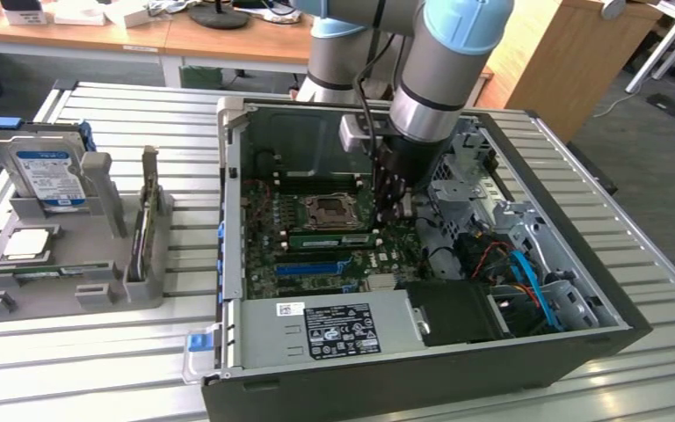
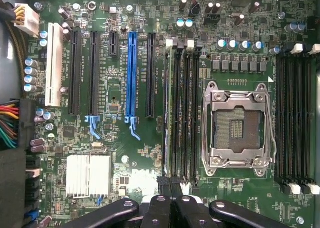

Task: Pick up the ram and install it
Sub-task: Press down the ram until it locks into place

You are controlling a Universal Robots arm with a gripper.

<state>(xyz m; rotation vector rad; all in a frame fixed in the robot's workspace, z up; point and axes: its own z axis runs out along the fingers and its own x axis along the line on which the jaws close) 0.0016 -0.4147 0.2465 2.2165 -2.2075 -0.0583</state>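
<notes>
gripper (image 1: 394, 209) inside the computer case (image 1: 572, 352), center of exterior frame, fingers together | ram (image 1: 330, 238) sits in slot below the empty processor socket (image 1: 328, 212)

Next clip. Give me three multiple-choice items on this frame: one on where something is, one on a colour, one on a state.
1. Where is the gripper?
A) outside the case, beside it
B) inside the computer case, above the motherboard
C) outside the case, behind it

2. What colour is the long expansion slot flanked by black ones?
A) blue
B) red
C) yellow

3. The CPU socket is:
A) holding a chip
B) covered by a cooler
C) empty

Answers: B, the arm reaches down into the open case and the wrist view looks straight at the board; A, that slot is plainly blue; C, bare contacts show inside the metal frame.
</notes>
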